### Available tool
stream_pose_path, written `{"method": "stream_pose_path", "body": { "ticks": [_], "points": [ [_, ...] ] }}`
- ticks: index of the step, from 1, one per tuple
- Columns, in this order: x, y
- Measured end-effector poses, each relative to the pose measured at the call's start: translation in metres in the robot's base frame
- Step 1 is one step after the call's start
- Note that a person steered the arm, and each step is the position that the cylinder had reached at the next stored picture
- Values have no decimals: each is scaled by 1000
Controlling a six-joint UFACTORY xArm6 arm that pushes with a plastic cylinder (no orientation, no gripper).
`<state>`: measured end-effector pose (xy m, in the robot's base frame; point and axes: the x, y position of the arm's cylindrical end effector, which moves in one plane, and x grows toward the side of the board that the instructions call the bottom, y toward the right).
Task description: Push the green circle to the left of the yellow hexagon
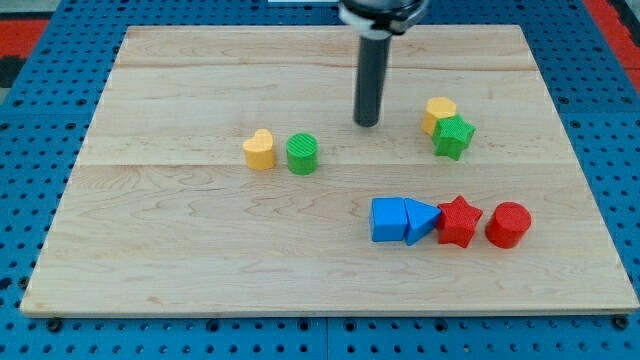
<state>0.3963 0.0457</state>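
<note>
The green circle (302, 154) stands on the wooden board left of centre, touching or nearly touching a yellow heart (259, 150) on its left. The yellow hexagon (439, 115) sits at the upper right, with a green star (453, 136) pressed against its lower right side. My tip (367, 123) rests on the board between the two groups, up and to the right of the green circle and left of the yellow hexagon. It touches no block.
A row lies at the lower right: a blue cube (387, 219), a blue triangle (421, 220), a red star (458, 221) and a red circle (508, 224). The wooden board (180, 260) sits on a blue pegboard.
</note>
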Motion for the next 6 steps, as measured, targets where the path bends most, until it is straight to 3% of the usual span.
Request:
{"method": "stream_pose_path", "body": {
  "ticks": [1, 2, 3, 4, 5, 6],
  "points": [
    [32, 63],
    [32, 91],
    [3, 103],
    [35, 72],
    [103, -11],
    [105, -147]
  ]
}}
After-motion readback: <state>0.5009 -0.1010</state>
